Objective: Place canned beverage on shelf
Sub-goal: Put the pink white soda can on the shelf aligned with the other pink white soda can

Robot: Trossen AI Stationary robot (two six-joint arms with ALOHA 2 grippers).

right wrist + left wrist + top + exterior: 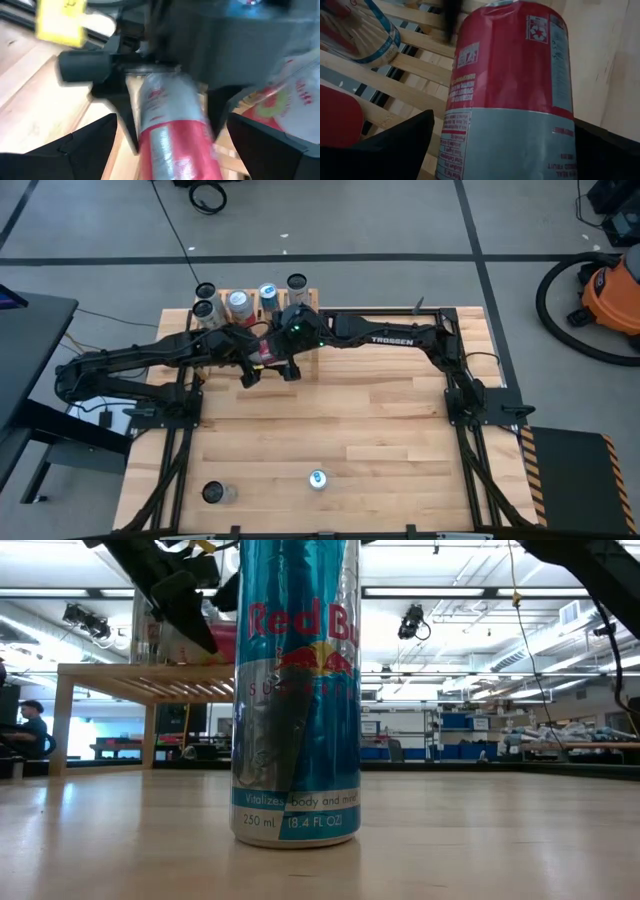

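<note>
A red and silver can lies on its side over the slats of the pale wooden shelf at the table's far left. My left gripper is open at the shelf's near edge, one finger on either side of this can. My right gripper hovers open above this can, which shows between its fingers. In the right wrist view the can shows between the left gripper's dark fingers. Several other cans stand upright on the shelf. My left gripper's fingers come at the red and silver can slanting down from the table's left side. Slats show between one finger and the can's wall. The other finger lies close beside the wall; whether it touches, I cannot tell.
A blue and silver Red Bull can stands upright near the table's front edge, also in the high view. Another can stands at the front left. Bare planks lie between these and the shelf. Black frame rails run along both table sides.
</note>
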